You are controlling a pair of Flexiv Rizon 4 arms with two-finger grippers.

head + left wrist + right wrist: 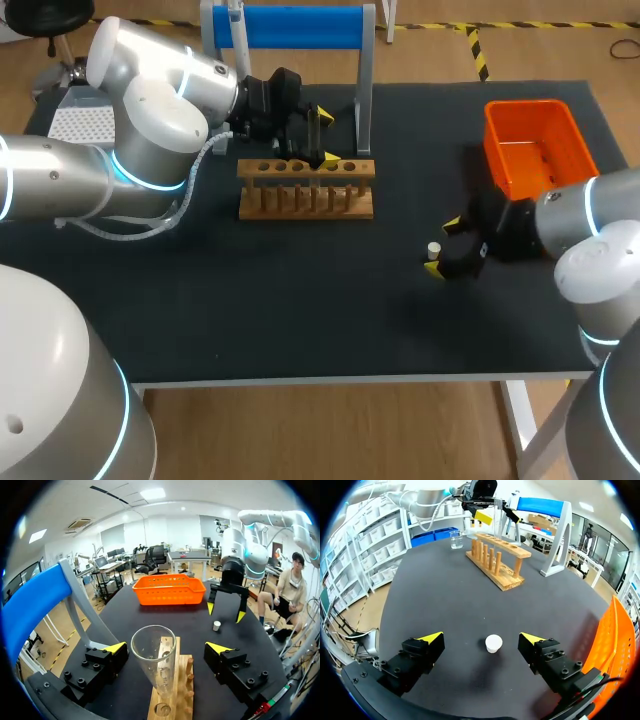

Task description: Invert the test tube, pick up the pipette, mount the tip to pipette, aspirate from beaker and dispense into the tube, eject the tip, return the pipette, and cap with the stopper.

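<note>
Head view: orange basket [503, 150] just behind right hand [443, 247] straddling stopper [434, 248].

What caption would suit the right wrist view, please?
Open right gripper straddling the white stopper on the black table.

Holding the left arm [150, 130] stretched in from the left, left gripper [327, 137] pointing sideways, its fingers [102, 662] spread wide. Holding the right arm [590, 215] bent in from the right, right gripper [443, 247] low, fingers [420, 652] standing apart.
</note>
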